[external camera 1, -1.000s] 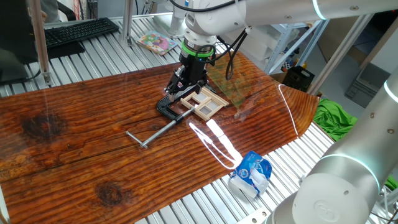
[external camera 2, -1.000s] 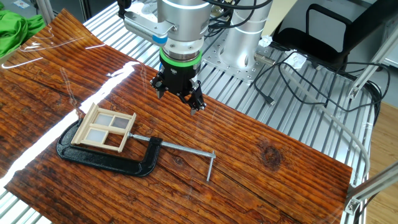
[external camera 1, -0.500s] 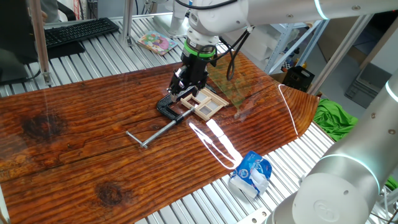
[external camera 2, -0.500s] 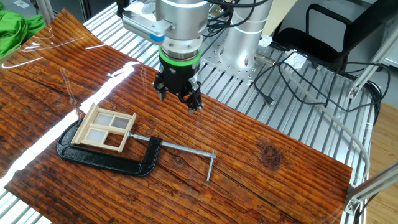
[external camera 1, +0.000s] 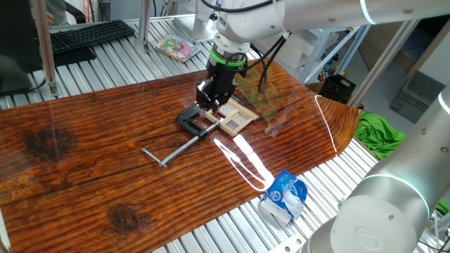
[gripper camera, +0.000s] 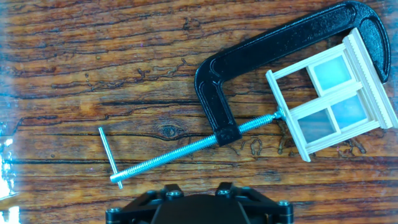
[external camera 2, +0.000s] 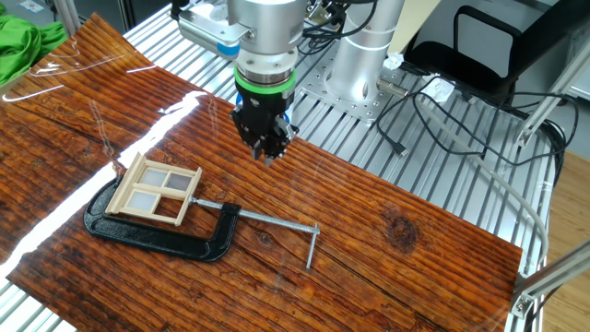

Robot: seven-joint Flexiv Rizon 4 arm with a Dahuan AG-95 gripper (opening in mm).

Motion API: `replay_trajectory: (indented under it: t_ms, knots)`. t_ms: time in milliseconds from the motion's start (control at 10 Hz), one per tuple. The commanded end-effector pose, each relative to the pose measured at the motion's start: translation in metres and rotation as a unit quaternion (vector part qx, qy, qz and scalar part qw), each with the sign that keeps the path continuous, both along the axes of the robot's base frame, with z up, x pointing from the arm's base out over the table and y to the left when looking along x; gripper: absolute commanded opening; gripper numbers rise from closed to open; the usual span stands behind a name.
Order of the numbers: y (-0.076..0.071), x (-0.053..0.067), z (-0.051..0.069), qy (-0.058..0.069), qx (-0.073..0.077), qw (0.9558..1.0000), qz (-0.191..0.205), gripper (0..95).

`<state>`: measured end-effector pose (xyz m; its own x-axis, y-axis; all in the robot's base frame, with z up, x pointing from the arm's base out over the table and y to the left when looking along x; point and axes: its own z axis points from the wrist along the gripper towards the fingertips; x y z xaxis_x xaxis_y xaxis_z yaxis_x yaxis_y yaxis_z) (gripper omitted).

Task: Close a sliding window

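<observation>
Sliding window point(gripper camera: 336, 99) held in C-clamp point(gripper camera: 261, 59) on table point(gripper camera: 93, 74) (screw rod point(gripper camera: 186, 149) touching frame).

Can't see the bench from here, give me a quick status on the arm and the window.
Gripper empty, partly open, hovering above the table beside the clamp. Window pinned in the black clamp; screw tip on its frame. Nothing else near it.

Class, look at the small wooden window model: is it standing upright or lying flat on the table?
Lying flat. The light tan wooden sliding window rests pane-side up on the wooden table, held in the black metal C-clamp.
</observation>
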<state>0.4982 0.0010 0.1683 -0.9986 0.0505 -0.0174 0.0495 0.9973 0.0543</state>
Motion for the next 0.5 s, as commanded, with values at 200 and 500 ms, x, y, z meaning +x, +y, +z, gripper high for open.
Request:
replay_trajectory:
  t_ms: [200,500]
  knots:
    - [-0.0003,-0.001,-0.0001,-0.001,0.0,1.0,0.001,0.0]
    - [-0.0004,-0.0008,-0.0005,0.0,0.0,0.9999,0.012,0.0]
